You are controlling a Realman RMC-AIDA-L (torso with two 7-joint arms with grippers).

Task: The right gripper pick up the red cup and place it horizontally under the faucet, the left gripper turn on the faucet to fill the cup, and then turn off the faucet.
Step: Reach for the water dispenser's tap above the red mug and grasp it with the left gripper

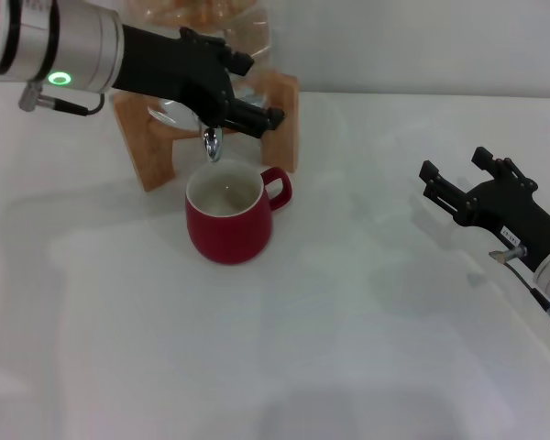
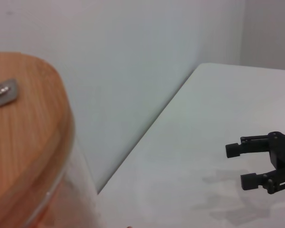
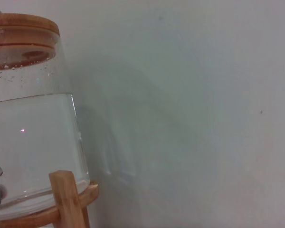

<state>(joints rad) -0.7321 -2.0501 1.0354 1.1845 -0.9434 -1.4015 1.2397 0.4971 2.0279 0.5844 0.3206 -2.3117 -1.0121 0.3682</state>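
One slip worries you: left tool (image 1: pixel 222 96), fingers open at the faucet (image 1: pixel 212 144) lever, could overfill the red cup (image 1: pixel 229 217) beneath; right tool (image 1: pixel 458 183) idles spread, well apart.

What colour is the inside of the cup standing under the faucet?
White inside the red cup, with a glossy red outside; the head view shows it best.

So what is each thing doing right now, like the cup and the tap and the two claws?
red cup: upright on the table, right under the spout, handle pointing to the robot's right.
faucet: spout aimed into the cup; no stream visible.
left gripper: at the faucet's lever.
right gripper: open, holding nothing, apart from the cup.
water jar: partly full, wooden lid on, sitting on its wooden stand.
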